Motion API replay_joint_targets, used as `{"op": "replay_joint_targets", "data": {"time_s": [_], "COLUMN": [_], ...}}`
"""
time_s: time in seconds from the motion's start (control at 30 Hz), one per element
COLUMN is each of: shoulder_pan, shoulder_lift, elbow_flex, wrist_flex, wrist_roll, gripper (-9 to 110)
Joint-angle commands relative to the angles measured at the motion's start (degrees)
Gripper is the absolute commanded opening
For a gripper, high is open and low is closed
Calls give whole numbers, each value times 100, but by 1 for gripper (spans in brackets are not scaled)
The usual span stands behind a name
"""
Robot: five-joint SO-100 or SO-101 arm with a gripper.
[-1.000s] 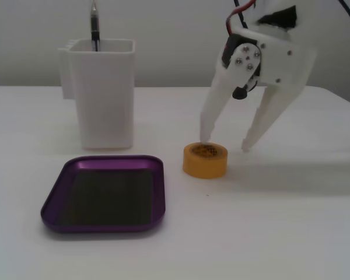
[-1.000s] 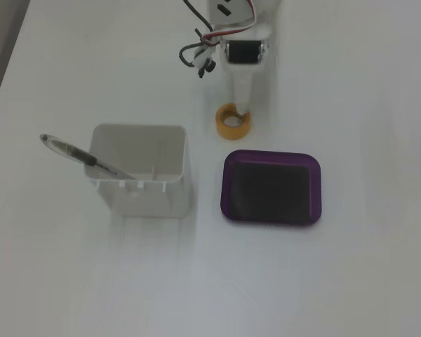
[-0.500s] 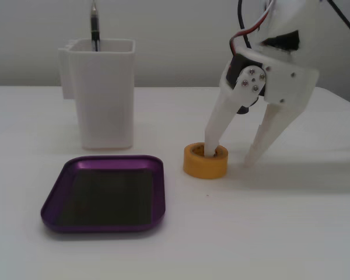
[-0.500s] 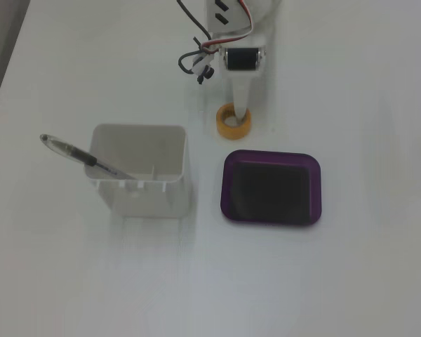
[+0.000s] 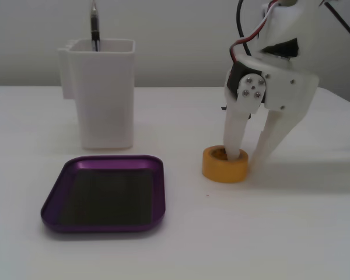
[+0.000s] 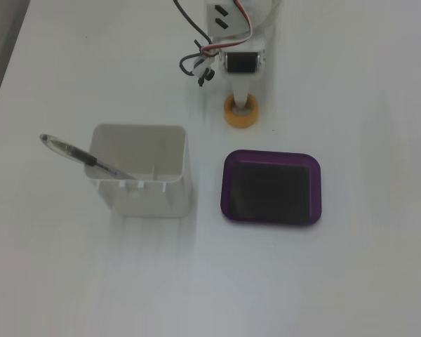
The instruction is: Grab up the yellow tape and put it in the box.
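Observation:
The yellow tape (image 5: 219,169) is a thick yellow-orange roll lying flat on the white table, to the right of the box in a fixed view. My white gripper (image 5: 248,156) comes down from above. One finger is inside the roll's hollow core and the other is against its outer right side, so the jaws pinch the roll's wall. The roll rests on the table. The box (image 5: 55,198) is a shallow purple tray with a dark bottom, and nothing lies in it. In the view from above, the tape (image 6: 231,118) lies just beyond the box (image 6: 270,154), under the gripper (image 6: 241,105).
A tall white square container (image 5: 105,99) with a pen (image 5: 94,29) stands behind the box; from above, the container (image 6: 147,196) and the pen (image 6: 84,156) show left of the box. Black and red cables (image 6: 196,63) hang by the arm.

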Motion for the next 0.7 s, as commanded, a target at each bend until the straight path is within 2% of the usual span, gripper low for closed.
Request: {"op": "replay_joint_targets", "data": {"time_s": [0.0,0.23,0.47,0.67], "shoulder_pan": [-105,-176,-1125,-1731], "shoulder_lift": [-88,826,2479,2892], "elbow_flex": [-114,-123,-615,-958], "wrist_flex": [70,246,1063,1213], "wrist_roll": [18,88,141,149], "gripper": [-1,-1,-1,-1]}}
